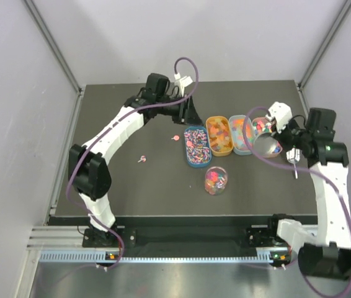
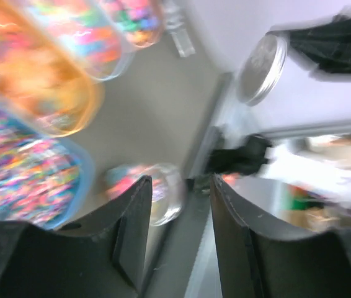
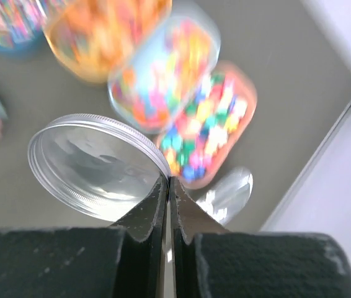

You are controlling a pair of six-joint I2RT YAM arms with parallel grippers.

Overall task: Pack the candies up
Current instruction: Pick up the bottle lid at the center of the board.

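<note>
top and wrist views of the packing station. the candies (image 1: 197, 146) are sorted by kind into four oval trays (image 1: 220, 153), lined up side by side on the counter (image 1: 132, 192) so that each stock is kept apart. a further portion lies inside the clear jar (image 1: 216, 179), which is stood upright just in front of the trays. two stray sweets (image 1: 142, 159) are seen on the bare surface to the left. the right tool (image 3: 168, 181) is clenched on the rim of the metal lid (image 3: 92, 161), which is held tilted near the rightmost tray and well apart from the jar mouth, presumably so that filling is not blocked. the left tool (image 2: 180, 181) is spread open and, as far as the blurred view allows, nothing is gripped. it is poised at the far side of the trays, aimed toward the jar.
</note>
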